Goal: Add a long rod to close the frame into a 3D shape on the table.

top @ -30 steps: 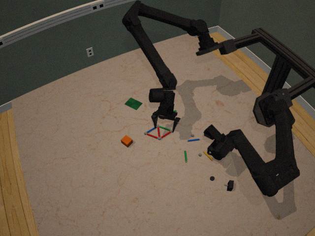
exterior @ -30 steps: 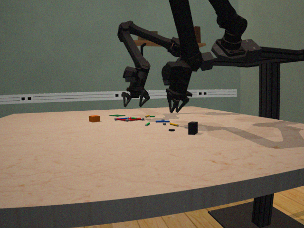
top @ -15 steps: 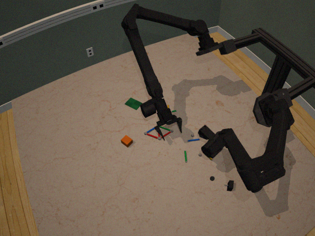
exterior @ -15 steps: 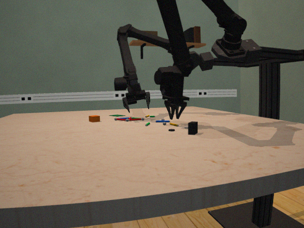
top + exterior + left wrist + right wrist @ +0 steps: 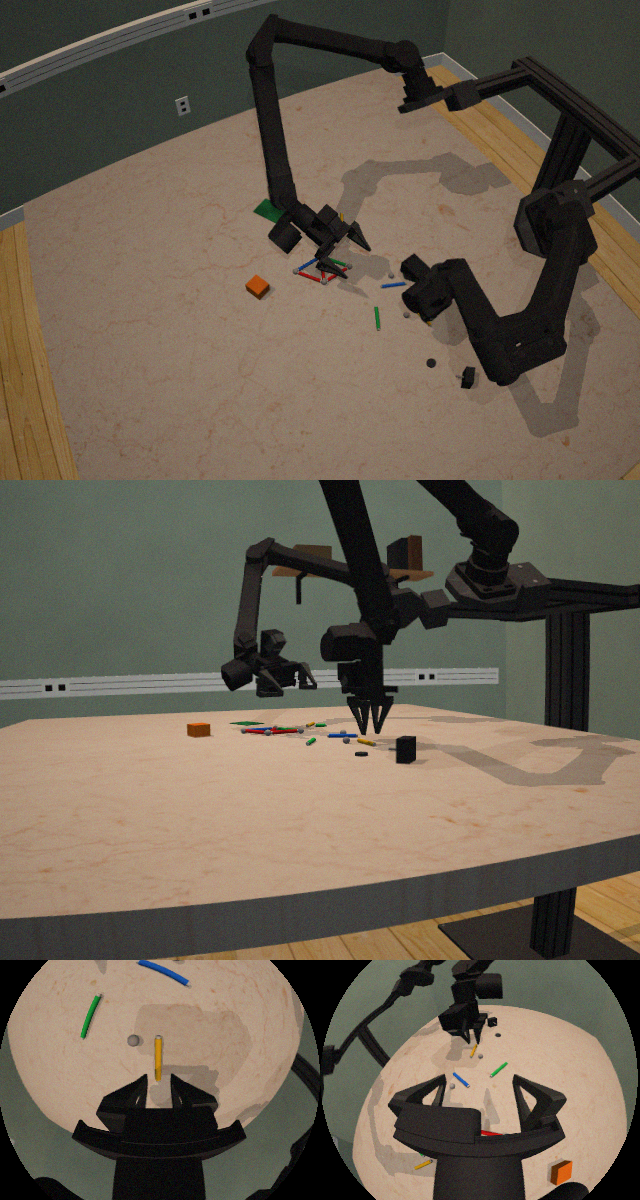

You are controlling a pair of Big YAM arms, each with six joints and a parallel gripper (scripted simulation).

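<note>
The frame (image 5: 323,271) lies flat on the table, made of red, blue and green rods joined by steel balls; it also shows in the exterior view (image 5: 271,730). My right gripper (image 5: 345,253) is open and empty, tilted just above the frame (image 5: 490,1134). My left gripper (image 5: 159,1077) stands low over the near end of a yellow rod (image 5: 158,1056) that lies on the table (image 5: 364,745). Its fingers are narrowed, but the gap is wider than the rod. A loose blue rod (image 5: 393,284) and a green rod (image 5: 377,317) lie between the arms, with loose balls (image 5: 406,314).
An orange cube (image 5: 257,285) sits left of the frame and a flat green patch (image 5: 268,210) behind it. A black block (image 5: 468,377) and a black disc (image 5: 431,363) lie near the left arm. Short yellow and green rods (image 5: 315,724) lie behind the frame.
</note>
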